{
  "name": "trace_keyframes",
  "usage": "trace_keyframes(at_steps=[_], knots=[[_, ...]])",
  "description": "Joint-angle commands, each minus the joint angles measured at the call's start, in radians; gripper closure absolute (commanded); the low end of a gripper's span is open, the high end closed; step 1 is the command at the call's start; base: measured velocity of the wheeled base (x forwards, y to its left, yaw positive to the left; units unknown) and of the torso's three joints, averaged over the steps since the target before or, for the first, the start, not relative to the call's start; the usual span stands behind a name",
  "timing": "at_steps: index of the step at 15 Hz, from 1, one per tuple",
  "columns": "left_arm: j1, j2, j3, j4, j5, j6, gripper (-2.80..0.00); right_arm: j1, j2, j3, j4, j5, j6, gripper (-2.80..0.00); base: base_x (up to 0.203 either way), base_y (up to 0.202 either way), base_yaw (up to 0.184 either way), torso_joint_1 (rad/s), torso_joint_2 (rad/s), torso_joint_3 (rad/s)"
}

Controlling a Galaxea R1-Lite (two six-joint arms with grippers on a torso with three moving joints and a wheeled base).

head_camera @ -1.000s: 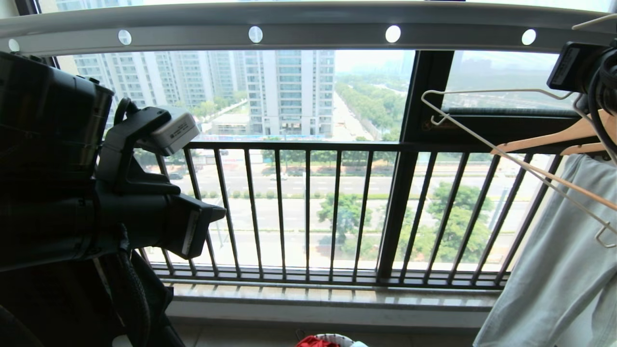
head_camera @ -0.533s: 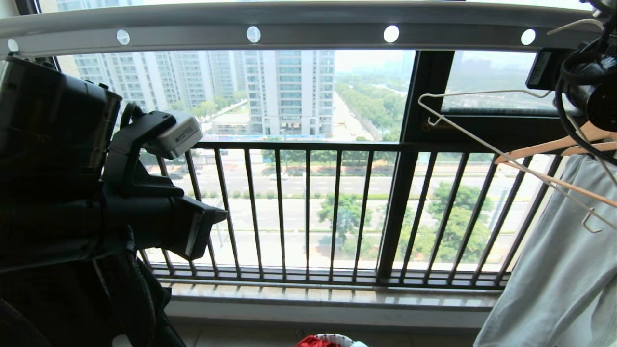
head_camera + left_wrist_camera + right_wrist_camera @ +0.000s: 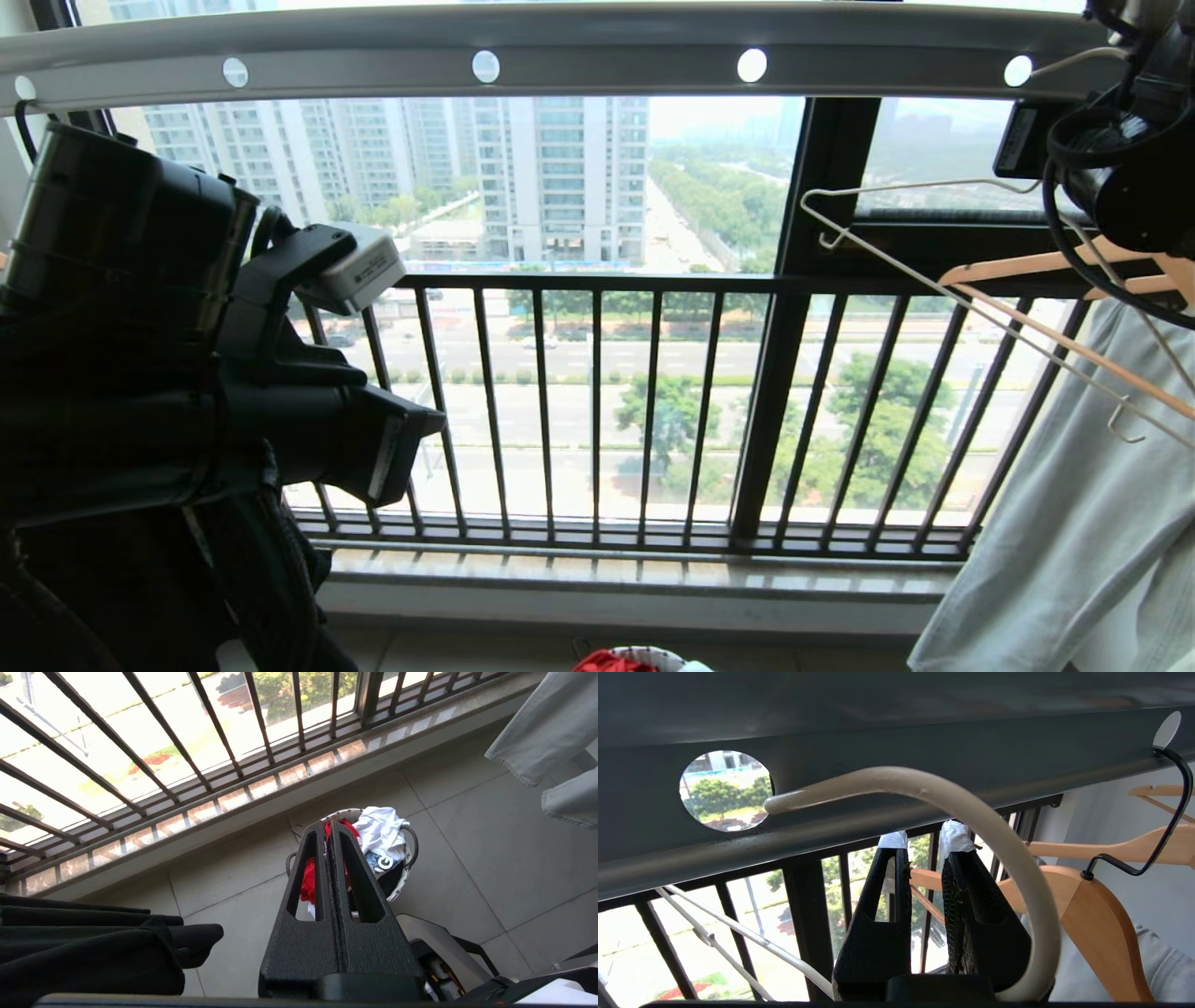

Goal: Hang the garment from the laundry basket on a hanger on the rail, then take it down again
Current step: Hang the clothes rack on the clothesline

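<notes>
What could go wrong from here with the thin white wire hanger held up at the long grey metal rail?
The hook tip of the thin white wire hanger lies beside a round hole in the long grey metal rail, not through it, so it may miss. Its wire arm crosses the light wooden hangers and might snag them. The right gripper sits close under the rail and could bump it.

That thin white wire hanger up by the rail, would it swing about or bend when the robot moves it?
Probably. The white wire hanger is thin, so it likely flexes and weighs little. Its round hook looks smooth, so it may twist in the right gripper or slide along the rail.
</notes>
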Motion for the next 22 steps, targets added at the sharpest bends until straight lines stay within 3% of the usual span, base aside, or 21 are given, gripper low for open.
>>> trace_keyframes(at_steps=[1,13,22], knots=[[0.000,0.005,0.001,0.000,0.001,0.000,0.00,0.006,0.006,-0.006,-0.004,-0.004,-0.008,0.00,0.000,0.000,0.000,0.000,0.00,0.000],[0.000,-0.010,0.001,0.002,0.001,0.011,0.00,0.041,0.064,-0.065,0.001,-0.013,-0.053,0.00,0.000,0.000,0.000,0.000,0.00,0.000],[0.000,-0.018,0.001,0.002,0.001,0.011,0.00,0.041,0.067,0.010,-0.004,-0.014,-0.051,0.00,0.000,0.000,0.000,0.000,0.00,0.000]])
